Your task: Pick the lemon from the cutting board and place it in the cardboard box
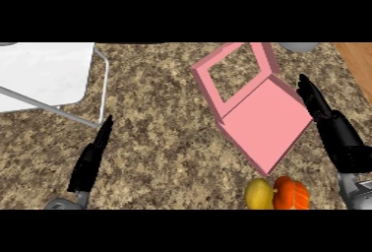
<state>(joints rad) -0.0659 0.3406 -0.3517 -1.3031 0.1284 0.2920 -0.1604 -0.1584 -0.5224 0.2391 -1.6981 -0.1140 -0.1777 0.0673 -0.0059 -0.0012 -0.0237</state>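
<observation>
Head view: lemon point(259, 194) lies on tabletop point(167, 142), just below lower corner of pink box point(265, 123), touching orange fruit point(291, 193) on its right. Pink box open, flap frame raised toward top. Right robot hand point(314, 98) beside box right edge, fingers straight, holding nothing. Left robot hand point(94, 152) well left of box, fingers straight, empty. White board point(44, 74) far left of box.
</observation>
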